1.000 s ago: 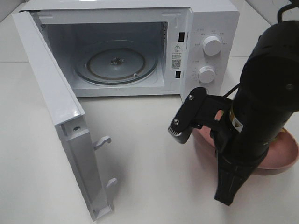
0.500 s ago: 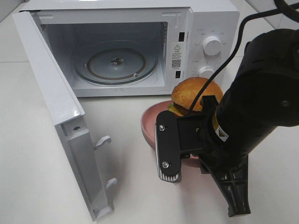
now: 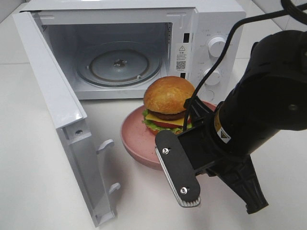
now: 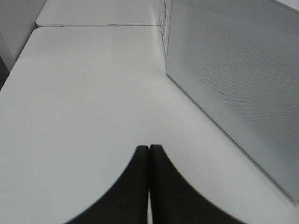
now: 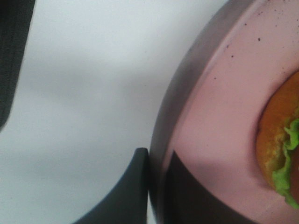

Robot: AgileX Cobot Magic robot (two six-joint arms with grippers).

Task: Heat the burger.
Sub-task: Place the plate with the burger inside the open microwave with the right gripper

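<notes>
Underneath all: white table (image 3: 29, 158). At 12 o'clock, white microwave (image 3: 216, 19), its door (image 3: 53, 110) swung open toward 7 o'clock, glass turntable (image 3: 120, 64) inside cavity. From 4 o'clock, black right arm (image 3: 273, 105) reaches in. Near centre, at 5 o'clock of cavity: pink plate (image 3: 136, 139). On plate, toward its 1 o'clock side: burger (image 3: 168, 98). Narrow pinch of right gripper (image 5: 154, 163) on plate rim. Fingers of left gripper (image 4: 149, 156) pressed together, holding nothing, above table.
</notes>
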